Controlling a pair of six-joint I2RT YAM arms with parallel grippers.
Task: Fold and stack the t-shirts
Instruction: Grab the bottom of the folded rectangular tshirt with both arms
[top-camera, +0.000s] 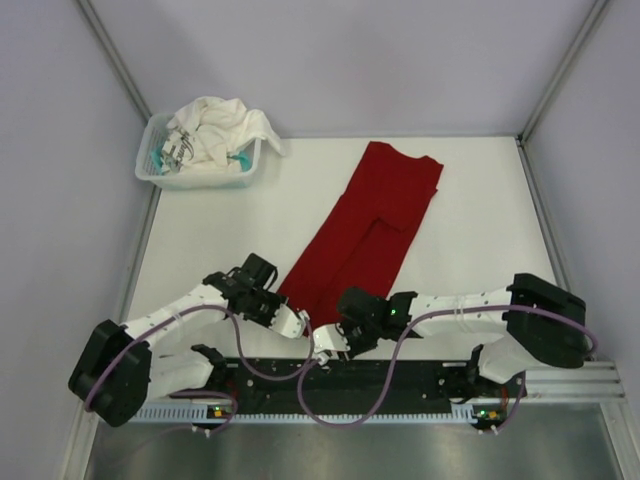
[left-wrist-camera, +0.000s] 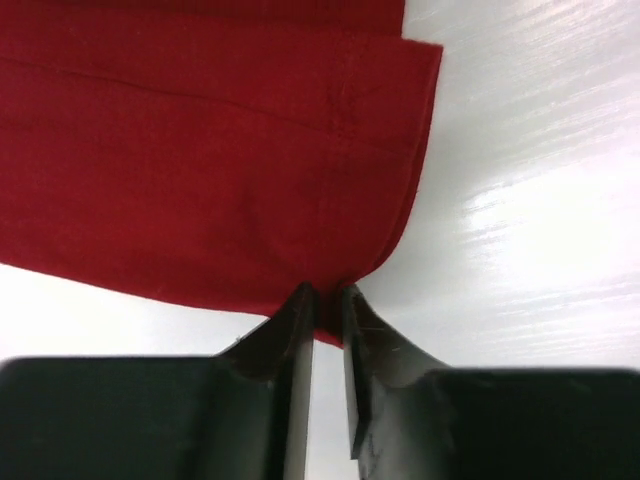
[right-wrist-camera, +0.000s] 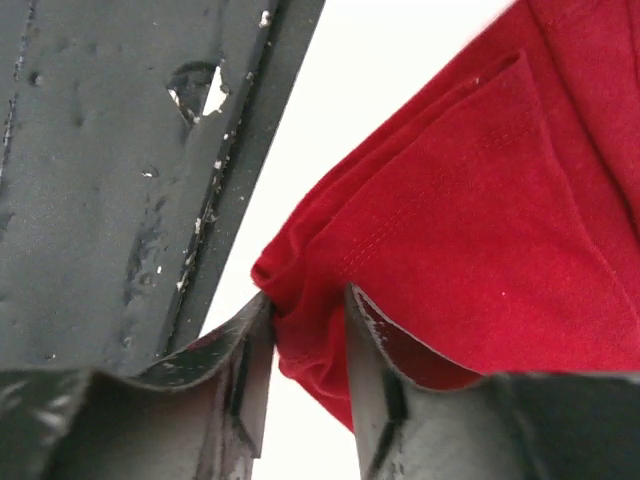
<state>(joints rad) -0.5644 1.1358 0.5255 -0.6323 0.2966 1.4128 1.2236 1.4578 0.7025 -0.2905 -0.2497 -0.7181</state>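
The red t-shirt (top-camera: 365, 225) lies folded into a long narrow strip, running slantwise from the table's near middle toward the far right. Both grippers meet at its near end. My left gripper (top-camera: 298, 322) is shut on the near hem corner of the red cloth (left-wrist-camera: 200, 150), which is pinched thin between the jaws (left-wrist-camera: 327, 300). My right gripper (top-camera: 332, 340) is closing on a bunched fold of the same shirt (right-wrist-camera: 480, 200), the cloth filling the gap between its jaws (right-wrist-camera: 308, 310). The white t-shirt (top-camera: 215, 130) sits crumpled in the basket at the far left.
The white slatted basket (top-camera: 150, 168) stands in the far left corner of the white table (top-camera: 480, 230). A black mounting rail (top-camera: 400, 385) runs along the near edge, just on the near side of the right gripper, and fills the left of the right wrist view (right-wrist-camera: 100, 150). Grey walls enclose the table.
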